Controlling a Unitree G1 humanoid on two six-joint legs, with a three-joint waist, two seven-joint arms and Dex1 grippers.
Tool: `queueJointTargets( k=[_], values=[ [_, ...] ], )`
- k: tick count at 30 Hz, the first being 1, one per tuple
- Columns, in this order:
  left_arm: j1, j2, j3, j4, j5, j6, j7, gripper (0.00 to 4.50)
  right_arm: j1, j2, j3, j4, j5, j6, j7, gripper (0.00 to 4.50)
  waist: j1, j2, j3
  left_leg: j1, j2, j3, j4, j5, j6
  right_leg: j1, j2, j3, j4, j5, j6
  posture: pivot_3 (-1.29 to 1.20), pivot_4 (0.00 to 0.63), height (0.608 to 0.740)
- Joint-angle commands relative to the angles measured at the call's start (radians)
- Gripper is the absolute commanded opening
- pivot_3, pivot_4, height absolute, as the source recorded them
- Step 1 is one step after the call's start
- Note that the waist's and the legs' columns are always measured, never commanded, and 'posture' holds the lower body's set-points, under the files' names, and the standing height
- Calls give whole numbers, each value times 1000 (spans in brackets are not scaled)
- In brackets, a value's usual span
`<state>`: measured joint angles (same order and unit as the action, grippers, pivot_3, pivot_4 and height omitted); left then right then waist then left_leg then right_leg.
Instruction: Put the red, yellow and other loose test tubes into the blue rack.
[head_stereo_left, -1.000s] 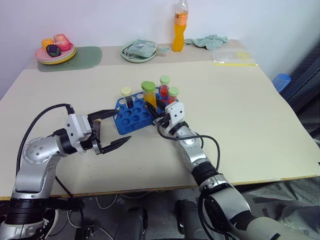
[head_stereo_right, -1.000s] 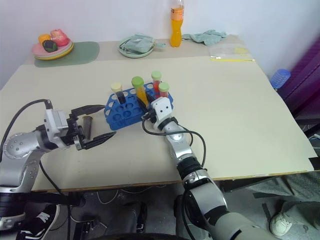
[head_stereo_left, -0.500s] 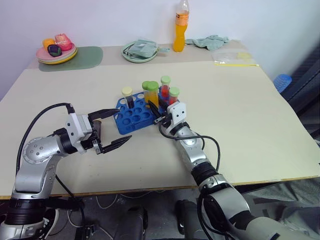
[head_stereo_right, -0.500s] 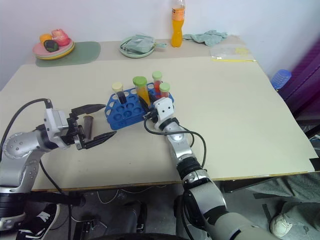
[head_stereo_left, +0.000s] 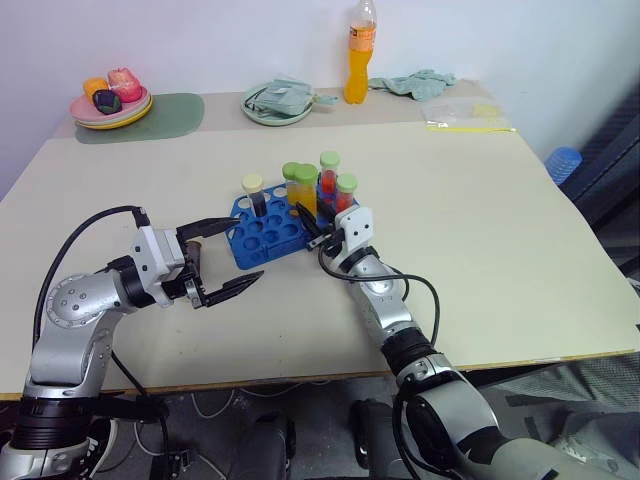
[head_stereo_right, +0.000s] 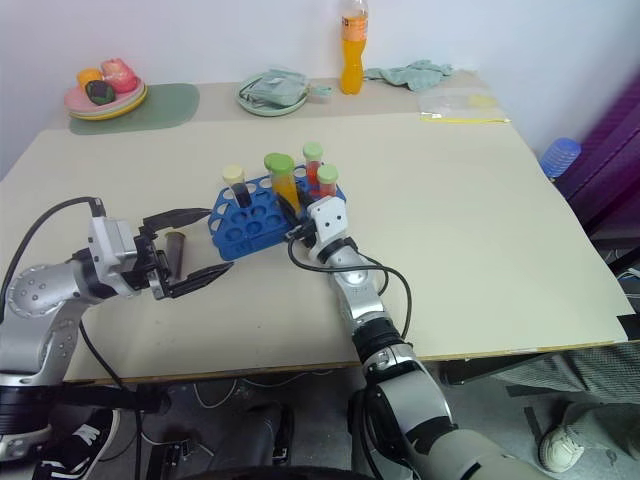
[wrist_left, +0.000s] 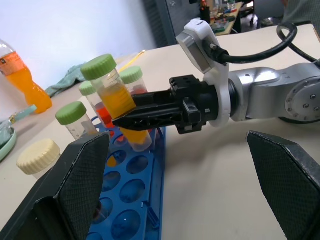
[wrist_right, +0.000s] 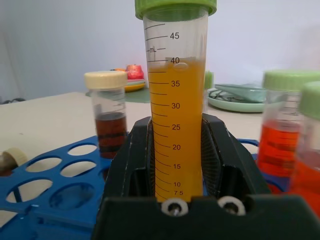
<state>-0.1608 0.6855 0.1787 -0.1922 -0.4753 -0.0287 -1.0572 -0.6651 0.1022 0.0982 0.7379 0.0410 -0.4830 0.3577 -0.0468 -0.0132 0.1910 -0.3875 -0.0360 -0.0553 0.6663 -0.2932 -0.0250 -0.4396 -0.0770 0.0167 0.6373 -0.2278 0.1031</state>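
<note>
The blue rack (head_stereo_left: 262, 232) stands mid-table. In it stand a cream-capped dark tube (head_stereo_left: 254, 192), two green-capped red tubes (head_stereo_left: 329, 175) and another green-capped tube (wrist_left: 75, 120). My right gripper (head_stereo_left: 310, 222) is shut on a green-capped yellow tube (wrist_right: 177, 105). That tube is upright, with its lower end over the rack's near right holes; whether it sits in a hole I cannot tell. My left gripper (head_stereo_left: 248, 250) hangs open just left of the rack, holding nothing. A loose brown tube (head_stereo_right: 176, 250) rests on the table behind its fingers.
Along the far edge are an orange drink bottle (head_stereo_left: 360, 55), a plate of toy food (head_stereo_left: 110, 102) on a green mat (head_stereo_left: 175, 115), a green dish with a cloth (head_stereo_left: 278, 102), a rag (head_stereo_left: 415, 82) and a plastic bag (head_stereo_left: 465, 115).
</note>
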Motion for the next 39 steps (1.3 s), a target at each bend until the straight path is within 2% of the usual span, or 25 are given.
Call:
queueJointTargets(
  k=[1,18,36,38,39],
  values=[
    [1,3,19,-39,-15,-5,9,4500,-4,20,13,1,-6,6,6,754,0,0,0,0,0,0,0,0,0,0,0,0,0,0,0,0,150,740],
    [12,3,14,-62,-19,4,20,4500,-25,-6,-12,49,-21,3,-31,754,1,0,0,0,0,0,0,0,0,0,0,0,0,0,0,0,150,740],
    [14,1,10,-59,-18,3,16,4500,40,-15,-5,-27,-11,40,8,754,2,0,0,1,0,0,0,0,0,1,0,0,0,0,0,0,150,740],
    [13,1,10,-55,-17,2,16,4500,33,-6,-22,-31,46,53,68,1809,2,0,0,1,0,0,0,0,0,1,0,0,0,0,0,0,150,740],
    [12,1,10,-53,-15,1,17,4500,27,-8,-19,-31,44,50,74,2177,2,0,0,1,0,0,0,0,0,1,0,0,0,0,0,0,150,740]
  ],
)
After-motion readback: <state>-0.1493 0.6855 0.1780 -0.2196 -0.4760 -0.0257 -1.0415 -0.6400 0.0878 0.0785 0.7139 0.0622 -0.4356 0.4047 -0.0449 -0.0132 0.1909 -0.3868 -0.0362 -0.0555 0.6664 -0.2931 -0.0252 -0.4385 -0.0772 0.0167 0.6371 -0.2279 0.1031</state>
